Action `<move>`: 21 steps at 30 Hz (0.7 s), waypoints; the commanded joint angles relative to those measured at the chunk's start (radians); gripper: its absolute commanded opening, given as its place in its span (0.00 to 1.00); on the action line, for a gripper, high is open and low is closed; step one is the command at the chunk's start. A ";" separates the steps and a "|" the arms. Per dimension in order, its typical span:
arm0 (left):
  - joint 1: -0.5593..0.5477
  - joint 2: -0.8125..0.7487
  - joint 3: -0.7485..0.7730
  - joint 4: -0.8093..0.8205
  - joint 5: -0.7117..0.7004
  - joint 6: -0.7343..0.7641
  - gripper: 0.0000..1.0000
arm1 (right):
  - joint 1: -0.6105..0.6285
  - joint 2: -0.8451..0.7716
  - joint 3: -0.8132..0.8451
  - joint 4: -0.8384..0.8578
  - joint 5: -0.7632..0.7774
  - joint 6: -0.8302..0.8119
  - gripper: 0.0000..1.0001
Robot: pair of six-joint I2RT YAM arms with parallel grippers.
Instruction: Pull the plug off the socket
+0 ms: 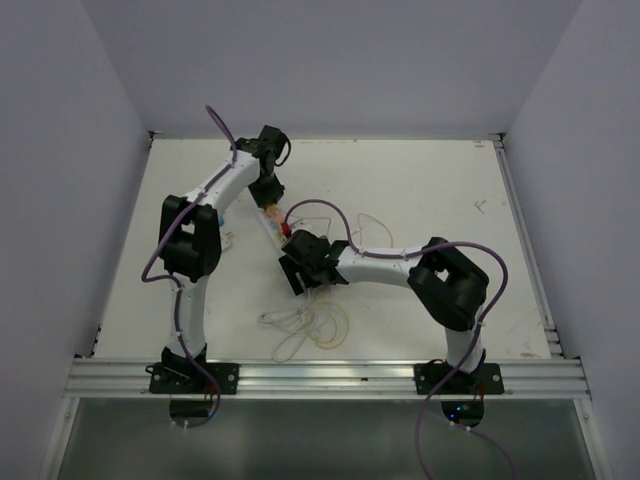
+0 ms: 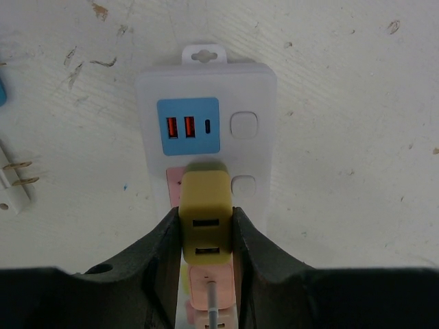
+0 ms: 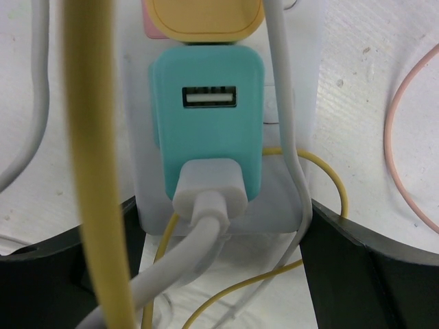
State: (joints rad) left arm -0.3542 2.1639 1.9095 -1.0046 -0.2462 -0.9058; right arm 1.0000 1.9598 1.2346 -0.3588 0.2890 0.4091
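**A:** The left pincer point(image 2: 206, 223), how did it stand?

**B:** Narrow. Its fingers pressed against both sides of the yellow plug point(image 2: 204, 199), so it held that plug.

**A:** And where was the socket point(image 2: 255, 96)?

**B:** Flat on the table point(image 1: 430, 190), about midway between the left and right edges and rather nearer the far edge. Its long axis ran from the far edge toward the near one, slightly slanted. The plug sat in the second face from the far end and stood straight up from it.

**A:** So the left arm was the nearer?

**B:** Yes, it was on the plug itself. I judged the pull should go straight away from the strip's face, not along it.

**A:** The right pincer point(image 3: 223, 209)?

**B:** At the strip's near end, by a teal plug point(image 3: 206, 130). Its jaws lay against both long sides, and it seemed to clamp the socket down.
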 commanded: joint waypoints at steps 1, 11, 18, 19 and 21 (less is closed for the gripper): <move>-0.019 -0.073 -0.038 0.060 0.045 0.001 0.00 | -0.006 0.103 -0.153 -0.292 -0.057 -0.099 0.31; -0.019 -0.090 -0.093 0.083 0.085 0.001 0.00 | -0.004 -0.021 -0.211 -0.184 -0.057 -0.167 0.99; -0.020 -0.091 -0.109 0.093 0.108 -0.004 0.00 | -0.004 -0.081 -0.212 -0.114 -0.033 -0.207 0.99; -0.019 -0.095 -0.110 0.096 0.110 -0.005 0.00 | -0.004 -0.085 -0.211 -0.095 -0.024 -0.211 0.99; -0.020 -0.098 -0.113 0.098 0.114 -0.007 0.00 | -0.004 -0.097 -0.215 -0.075 -0.016 -0.217 0.99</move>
State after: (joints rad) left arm -0.3634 2.1204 1.8107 -0.9314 -0.1631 -0.9070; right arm 0.9928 1.8256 1.0851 -0.2821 0.2344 0.2783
